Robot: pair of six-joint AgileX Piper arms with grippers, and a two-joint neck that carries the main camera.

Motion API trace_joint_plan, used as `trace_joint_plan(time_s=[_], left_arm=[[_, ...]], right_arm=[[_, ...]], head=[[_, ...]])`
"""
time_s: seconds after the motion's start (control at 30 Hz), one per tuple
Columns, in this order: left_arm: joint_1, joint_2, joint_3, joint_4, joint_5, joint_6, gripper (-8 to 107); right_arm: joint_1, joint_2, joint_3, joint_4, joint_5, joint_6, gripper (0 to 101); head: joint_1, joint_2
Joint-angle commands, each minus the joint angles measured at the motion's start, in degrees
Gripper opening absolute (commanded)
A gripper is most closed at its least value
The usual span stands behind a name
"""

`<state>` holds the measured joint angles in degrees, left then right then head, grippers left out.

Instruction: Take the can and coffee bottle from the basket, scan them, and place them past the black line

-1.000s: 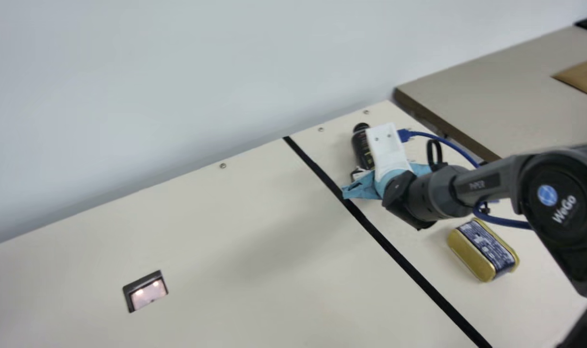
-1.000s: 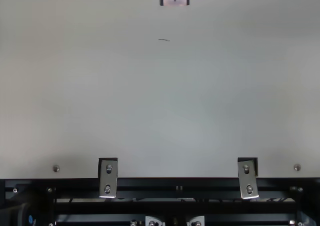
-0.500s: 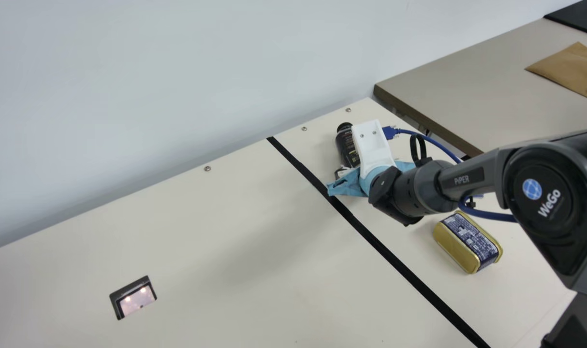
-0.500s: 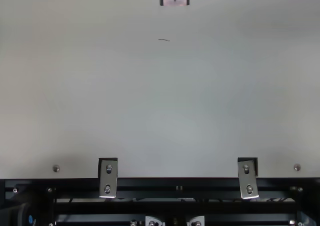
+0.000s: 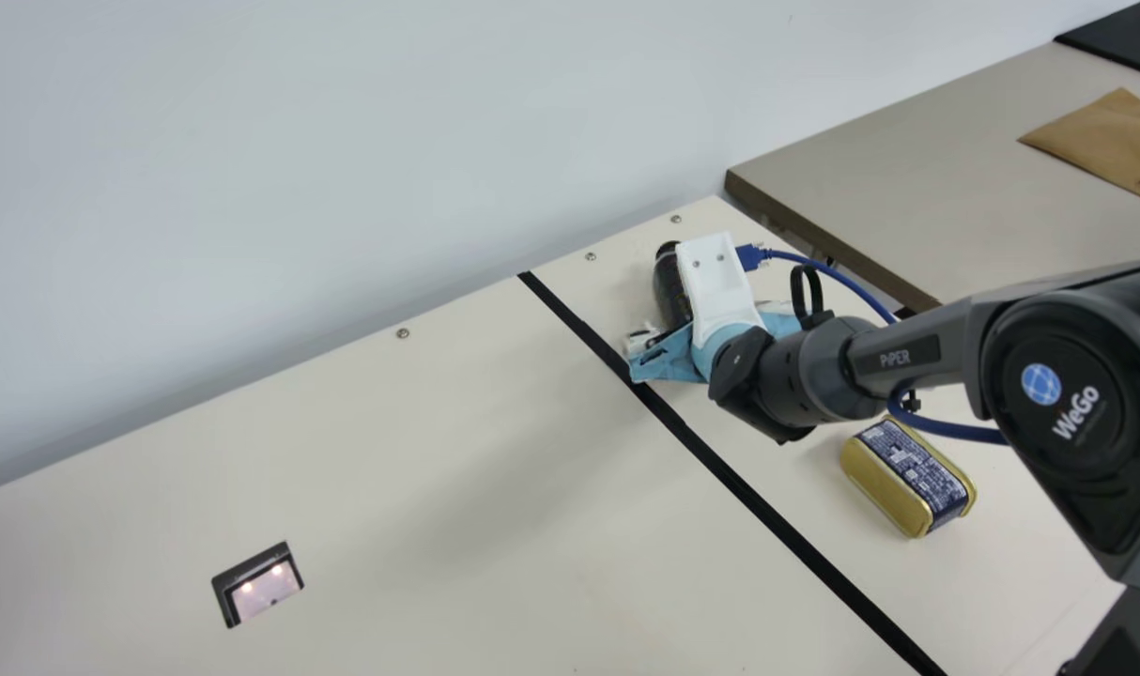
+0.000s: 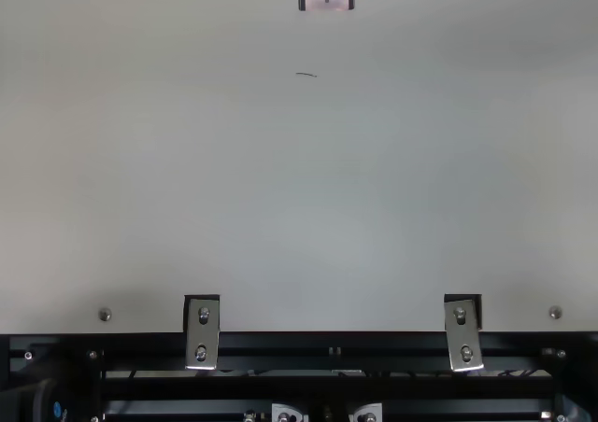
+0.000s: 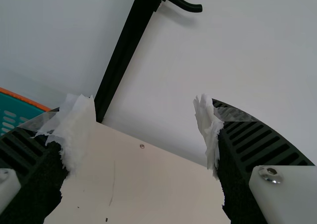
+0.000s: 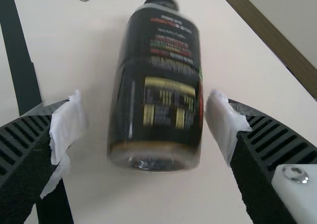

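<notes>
In the main view my right gripper (image 5: 662, 351) is at the dark coffee bottle (image 5: 670, 286), past the black line (image 5: 747, 492). The right wrist view has the bottle (image 8: 157, 90) between the spread fingers of the right gripper (image 8: 143, 122), with gaps at both sides; its cap points away, and I cannot tell whether it stands or lies. The gold can with a blue label (image 5: 908, 477) rests past the line too, under the right arm. My left gripper (image 7: 144, 127) is open and holds nothing in the left wrist view.
Part of the teal basket (image 7: 17, 110) with an orange rim shows in the left wrist view, near a black post (image 7: 126, 50). The scanner window (image 5: 266, 590) is set into the table. A blue cable (image 5: 838, 274) loops along the right arm; a wall backs the table.
The camera turned, then tilted slightly. My right gripper has opened: its white-tipped finger has moved away from the bottle toward the black line. The can has stayed put.
</notes>
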<state>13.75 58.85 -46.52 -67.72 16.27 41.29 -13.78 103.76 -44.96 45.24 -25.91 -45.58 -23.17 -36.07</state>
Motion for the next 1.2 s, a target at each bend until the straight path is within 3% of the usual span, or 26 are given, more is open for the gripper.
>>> trace_joint_plan(time_s=[0.0,0.57,0.93,1.17], left_arm=[[0.0,0.0,0.0,0.0,0.0,0.0,90],[0.0,0.0,0.0,0.0,0.0,0.0,90],[0.0,0.0,0.0,0.0,0.0,0.0,90],[0.0,0.0,0.0,0.0,0.0,0.0,90]], right_arm=[[0.13,-0.07,-0.1,0.55,-0.18,-0.42,101],[3.62,-5.73,-2.98,6.4,0.52,-5.27,101],[8.5,-9.74,-5.35,10.57,5.33,-8.11,101],[11.36,-12.02,-5.98,16.36,11.25,-10.22,101]], head=[[-1.71,-1.05],[-1.71,-1.05],[-1.71,-1.05],[-1.71,-1.05]])
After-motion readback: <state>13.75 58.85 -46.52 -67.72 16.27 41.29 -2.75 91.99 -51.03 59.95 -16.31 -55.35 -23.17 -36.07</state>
